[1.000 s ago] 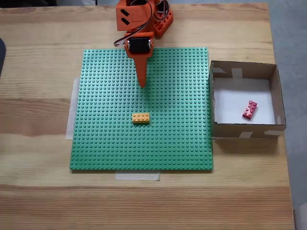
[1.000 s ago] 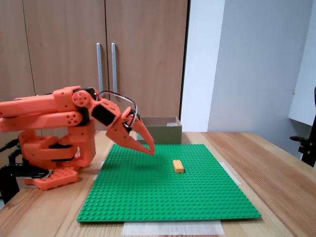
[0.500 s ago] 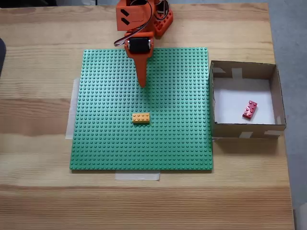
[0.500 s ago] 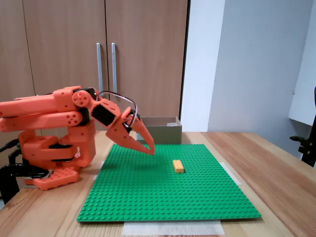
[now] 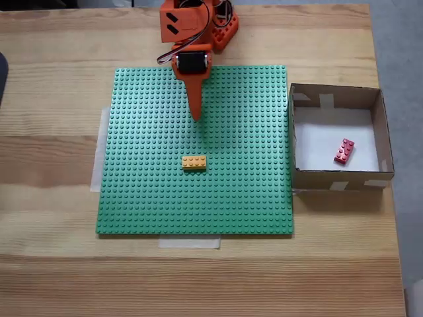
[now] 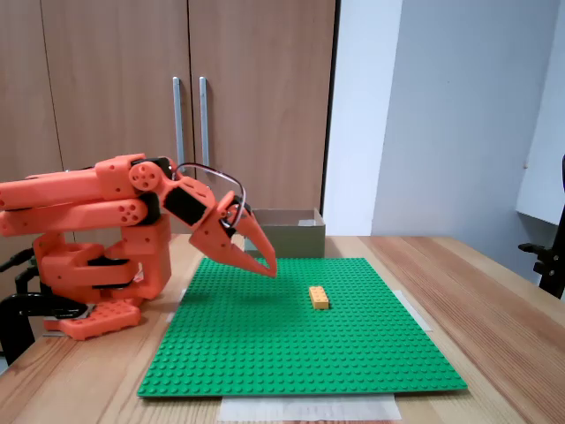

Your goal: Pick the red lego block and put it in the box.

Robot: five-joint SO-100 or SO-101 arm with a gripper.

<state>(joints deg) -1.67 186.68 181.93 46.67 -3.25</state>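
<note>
Your pincer (image 5: 195, 116) hung clenched and empty at upper centre of the top-down fixed view; the red block (image 5: 344, 151) lay right of it inside the box (image 5: 291, 142), long axis diagonal

Pale pine wooden tabletop (image 5: 53, 264) with long grain bands and a darker streak, seen from above in a fixed view. Grey floor (image 5: 400, 53) past its right edge. Behind, in a fixed view from the side: brown wooden cabinet doors (image 6: 115, 79) with two vertical metal bar handles (image 6: 189, 115), beside a plain white wall (image 6: 441, 106). Soft, even light, faint shadows.
</note>
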